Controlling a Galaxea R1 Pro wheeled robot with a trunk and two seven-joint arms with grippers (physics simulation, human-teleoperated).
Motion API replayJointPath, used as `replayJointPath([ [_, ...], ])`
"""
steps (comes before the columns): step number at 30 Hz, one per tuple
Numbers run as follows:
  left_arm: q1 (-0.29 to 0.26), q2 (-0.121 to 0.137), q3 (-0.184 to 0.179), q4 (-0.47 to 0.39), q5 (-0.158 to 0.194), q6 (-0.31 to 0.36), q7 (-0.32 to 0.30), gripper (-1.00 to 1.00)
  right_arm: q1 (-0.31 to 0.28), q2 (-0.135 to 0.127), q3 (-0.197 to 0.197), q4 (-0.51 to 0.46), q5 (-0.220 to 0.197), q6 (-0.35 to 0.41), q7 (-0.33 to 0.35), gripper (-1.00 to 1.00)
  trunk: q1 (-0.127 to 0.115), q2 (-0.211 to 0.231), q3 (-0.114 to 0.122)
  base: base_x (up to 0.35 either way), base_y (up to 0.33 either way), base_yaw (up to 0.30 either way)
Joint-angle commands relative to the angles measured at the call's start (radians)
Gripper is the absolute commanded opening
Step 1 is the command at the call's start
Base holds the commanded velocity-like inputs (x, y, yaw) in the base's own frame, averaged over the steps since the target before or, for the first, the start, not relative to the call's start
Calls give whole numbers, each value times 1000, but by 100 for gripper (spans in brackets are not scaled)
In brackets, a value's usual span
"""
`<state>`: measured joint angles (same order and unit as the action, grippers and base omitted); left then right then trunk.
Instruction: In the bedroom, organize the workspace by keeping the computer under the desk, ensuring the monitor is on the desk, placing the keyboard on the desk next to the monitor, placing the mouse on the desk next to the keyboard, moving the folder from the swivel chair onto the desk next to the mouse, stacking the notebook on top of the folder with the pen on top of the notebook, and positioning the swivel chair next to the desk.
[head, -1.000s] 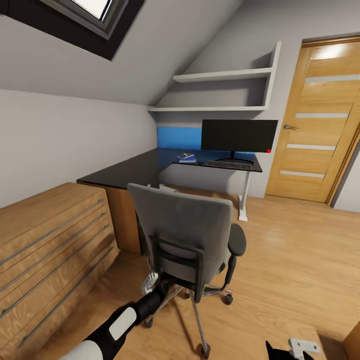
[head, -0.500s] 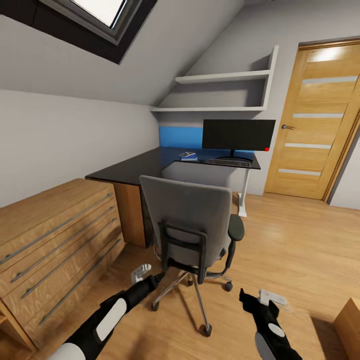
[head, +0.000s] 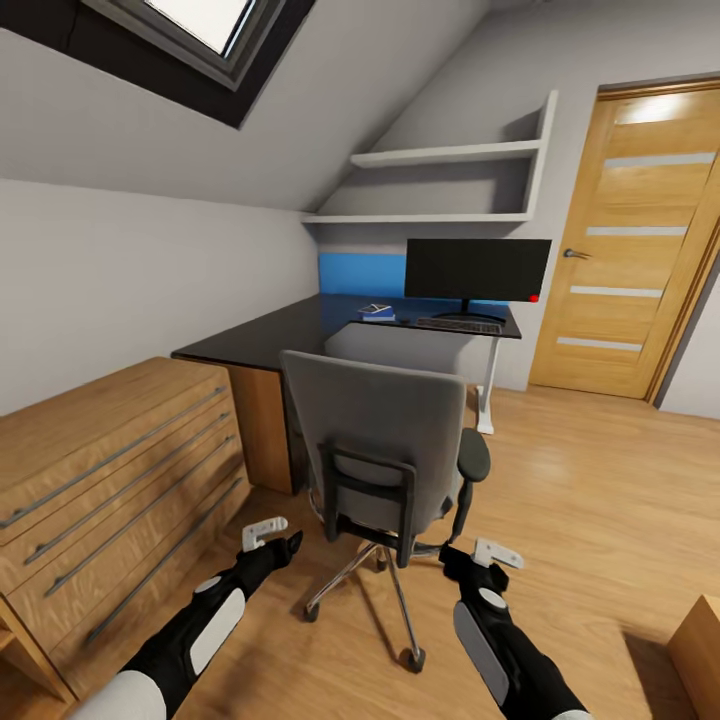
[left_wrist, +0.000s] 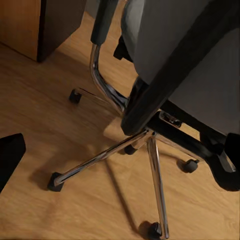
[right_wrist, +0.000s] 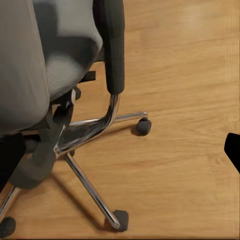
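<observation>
Behind the swivel chair (head: 385, 450), both arms reached low: left gripper (head: 264, 532) off its near-left side, right gripper (head: 496, 553) off its near-right; whether either pair of jaws was parted could not be told. Far tabletop of the desk (head: 270, 340): monitor (head: 477, 270), keyboard (head: 458, 325) before it, blue folder (head: 376, 314) to the left with something pale on top. Mouse and pen too small to make out. Judged remaining: drawing the chair in beside the desk.
</observation>
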<state>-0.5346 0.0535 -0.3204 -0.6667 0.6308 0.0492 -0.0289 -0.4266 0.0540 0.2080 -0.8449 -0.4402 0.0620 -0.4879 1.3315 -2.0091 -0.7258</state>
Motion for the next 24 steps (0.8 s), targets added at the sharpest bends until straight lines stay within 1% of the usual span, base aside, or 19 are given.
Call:
replayJointPath([
  [1, 0, -3, -4, 1, 17, 0, 2, 100, -4, 1, 5, 5, -3, 5, -8, 100, 0, 0, -1, 79, 153, 0],
  [2, 0, -7, -4, 2, 19, -1, 2, 100, -5, 2, 5, 8, -3, 5, -8, 100, 0, 0, -1, 94, 176, 0],
  [3, 0, -17, -4, 1, 21, -2, 1, 100, -6, 3, 7, 10, -2, 4, -9, 100, 0, 0, -1, 121, 209, 0],
  [6, 1, -29, -6, 0, 23, -2, 1, 100, -6, 4, 8, 14, -2, 8, -10, 100, 0, 0, -1, 146, 231, 0],
  [11, 1, -35, -5, 0, 24, -3, 4, 100, -7, 4, 8, 17, -2, 19, -10, 100, 0, 0, -1, 114, 173, 0],
  [18, 1, -39, -5, 1, 32, -3, 6, 100, -2, 5, 4, 34, -3, 95, -10, 100, 0, 0, -1, 21, 32, 0],
  [24, 1, -62, -5, 1, 36, -3, 5, 100, 1, 3, 5, 122, -4, 120, -11, 100, 0, 0, -1, 3, 4, 0],
])
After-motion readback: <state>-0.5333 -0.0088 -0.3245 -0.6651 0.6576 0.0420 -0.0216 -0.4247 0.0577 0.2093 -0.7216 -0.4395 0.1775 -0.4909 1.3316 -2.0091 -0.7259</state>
